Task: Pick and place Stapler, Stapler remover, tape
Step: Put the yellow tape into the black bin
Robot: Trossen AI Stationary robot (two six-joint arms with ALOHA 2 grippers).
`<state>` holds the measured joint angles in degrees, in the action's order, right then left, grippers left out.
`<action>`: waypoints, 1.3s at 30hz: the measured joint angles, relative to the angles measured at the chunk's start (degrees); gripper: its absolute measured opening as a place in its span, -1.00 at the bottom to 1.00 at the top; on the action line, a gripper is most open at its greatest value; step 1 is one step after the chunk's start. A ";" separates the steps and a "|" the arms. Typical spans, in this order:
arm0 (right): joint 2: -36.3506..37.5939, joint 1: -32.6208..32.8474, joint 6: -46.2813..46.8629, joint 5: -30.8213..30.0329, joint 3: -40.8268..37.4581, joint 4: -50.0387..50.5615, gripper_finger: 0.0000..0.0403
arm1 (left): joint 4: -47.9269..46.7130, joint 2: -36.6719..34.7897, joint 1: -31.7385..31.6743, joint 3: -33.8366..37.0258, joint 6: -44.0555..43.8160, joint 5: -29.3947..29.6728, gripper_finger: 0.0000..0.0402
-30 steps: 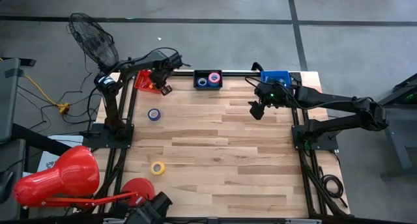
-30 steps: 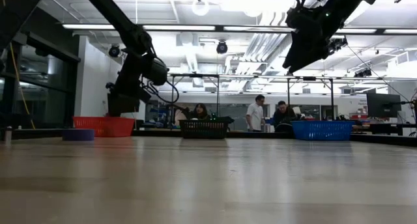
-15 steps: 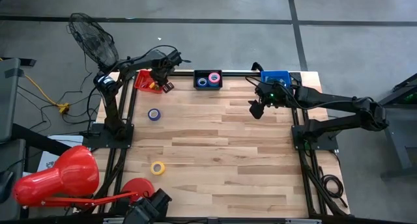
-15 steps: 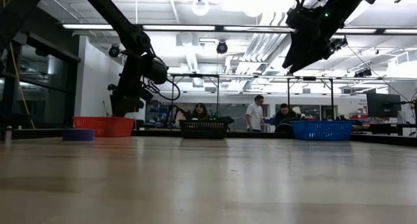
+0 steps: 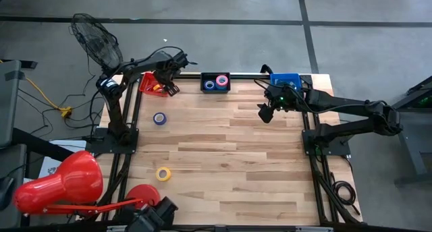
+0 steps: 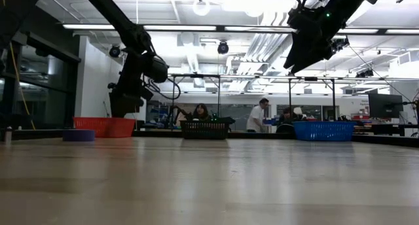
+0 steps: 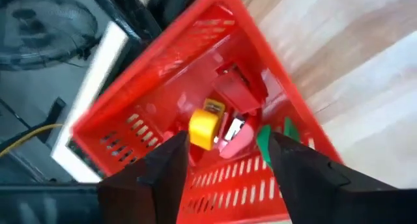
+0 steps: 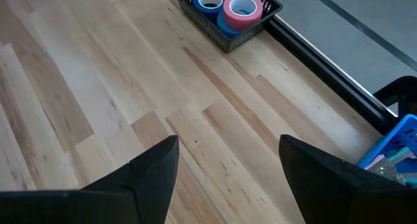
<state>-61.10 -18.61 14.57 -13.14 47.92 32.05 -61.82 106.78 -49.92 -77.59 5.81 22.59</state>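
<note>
You are looking into a lab or workshop: ceiling lights [image 6: 200, 7] are glowing over exposed ducts [image 6: 190, 55], and people [image 6: 200, 112] are sitting at benches behind the table [image 5: 223, 158].

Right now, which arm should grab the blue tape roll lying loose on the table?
Left, probably. The left gripper hangs open over the red bin, close to the blue tape roll. The right gripper hangs across the table, farther off.

The left claw [image 5: 169, 88] hangs raised at the far left corner, fingers spread. The right claw [image 5: 264, 114] hovers raised at far right, fingers apart
</note>
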 joint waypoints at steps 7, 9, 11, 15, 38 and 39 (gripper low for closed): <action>0.00 0.00 0.00 -0.01 0.00 0.02 0.27 | -0.15 -5.76 1.82 -0.28 0.91 -1.31 0.10; 0.00 0.00 -0.17 -0.01 0.00 0.02 0.27 | -0.31 -7.46 2.80 -0.28 3.31 -2.51 0.11; 0.00 0.00 -0.53 -0.01 0.01 0.02 0.27 | -0.78 -8.57 3.86 -0.30 6.07 -4.39 0.11; 0.00 0.00 -1.10 -0.01 0.00 0.04 0.27 | -2.55 -10.06 6.62 -0.30 12.07 -8.97 0.11; 0.00 0.00 -4.52 -0.03 0.00 4.57 0.27 | 2.92 -30.87 24.72 24.21 9.85 -30.11 0.11; 0.00 0.00 -4.64 -0.05 0.02 4.59 0.27 | 3.07 -32.59 26.20 25.42 8.28 -30.81 0.11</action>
<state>-61.10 -18.61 9.92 -13.19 47.94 36.64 -58.75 74.18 -23.72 -52.17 14.09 -8.22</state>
